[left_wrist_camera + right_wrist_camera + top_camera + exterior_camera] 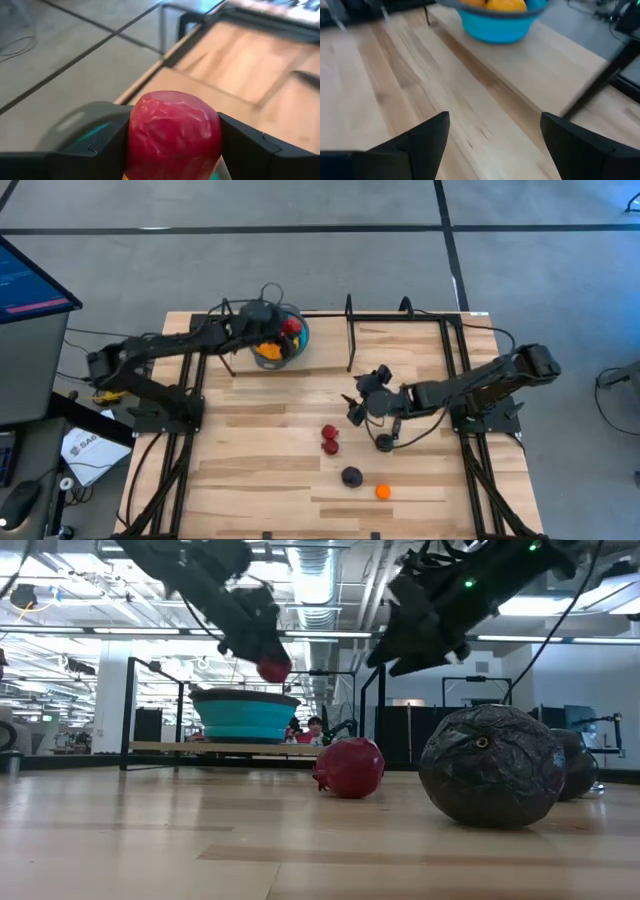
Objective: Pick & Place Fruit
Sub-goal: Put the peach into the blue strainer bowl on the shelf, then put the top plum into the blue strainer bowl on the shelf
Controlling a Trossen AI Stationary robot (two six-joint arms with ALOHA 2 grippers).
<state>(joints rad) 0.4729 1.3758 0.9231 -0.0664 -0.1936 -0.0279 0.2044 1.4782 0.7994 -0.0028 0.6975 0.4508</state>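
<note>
Red fruit (172, 134) is pinched in left gripper (284, 332) over blue bowl (300, 343), which already holds fruit. Should be lowered a bit, then let go, so nothing bounces out; height above rim prob small, hard to judge. Right gripper (366, 395) is spread, empty, above table (260, 450) near two red fruits (331, 439).

Bowl (297, 340) sits at the worktop's (260, 450) far side, fruit inside; left gripper (285, 330) hangs above it gripping one fruit (172, 132). Five loose fruits (331, 439) lie nearer, right gripper (362, 402) just beside them.
</note>
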